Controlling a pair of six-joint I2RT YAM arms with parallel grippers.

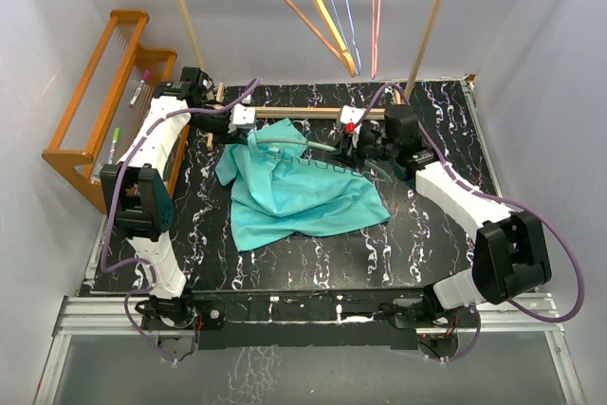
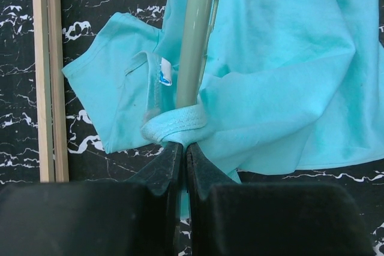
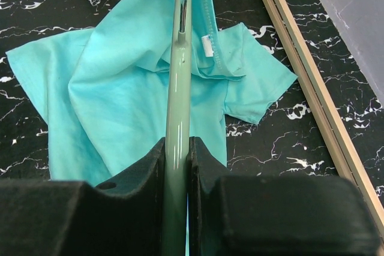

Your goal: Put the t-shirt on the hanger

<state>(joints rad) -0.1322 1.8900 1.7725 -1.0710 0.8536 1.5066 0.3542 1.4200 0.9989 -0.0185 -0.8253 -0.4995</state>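
The t-shirt (image 1: 299, 198) reads as soft matt cloth, creased, with a ribbed knit collar (image 2: 174, 125). The hanger (image 3: 177, 88) is smooth plastic, glossy enough to catch a streak of light. The surface (image 1: 427, 234) shows a black marble-look finish with white veins. The rail (image 3: 312, 88) is pale bare wood, and the orange hanger (image 1: 308, 7) is varnished wood. The right pincer (image 3: 177, 148) has matt black, faintly grainy fingers (image 3: 252, 208).

teal t-shirt (image 1: 299, 198) — mint-green hanger (image 3: 177, 106)

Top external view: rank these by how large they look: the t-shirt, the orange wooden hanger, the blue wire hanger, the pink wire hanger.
1. t-shirt
2. orange wooden hanger
3. blue wire hanger and pink wire hanger: these look alike, so they are not ranked; both are cut off at the top edge.
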